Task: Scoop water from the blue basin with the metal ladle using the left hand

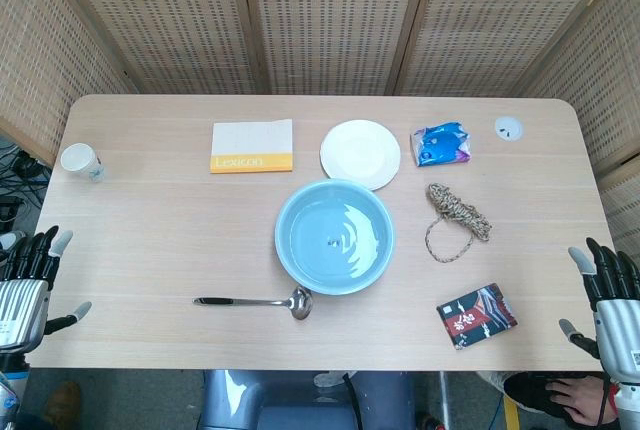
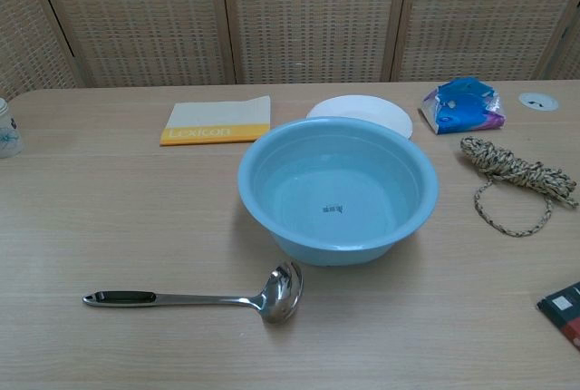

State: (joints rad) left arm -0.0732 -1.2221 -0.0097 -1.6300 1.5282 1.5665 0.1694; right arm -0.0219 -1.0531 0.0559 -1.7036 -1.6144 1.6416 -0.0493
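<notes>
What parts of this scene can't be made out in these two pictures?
- Both hands: absent from the chest view; in the head view the left hand and right hand are cut by the frame edges.
- Dark packet: cropped at the chest view's right edge.
- Cup: cropped at its left edge.
- Basin sticker: too small to read.

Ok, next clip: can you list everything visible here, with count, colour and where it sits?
basin: one, light blue, table centre, water inside
ladle: one, metal with dark handle, lying flat near the front edge, bowl end beside the basin
plate: one, white, behind the basin
booklet: one, white with a yellow strip, left of the plate
cup: one, white, far left
packet: one, blue and white, right of the plate
rope: one coil, tan, right of the basin
pouch: one, dark with red, front right
left hand: off the table's left edge, holding nothing
right hand: off the right edge, holding nothing
</notes>
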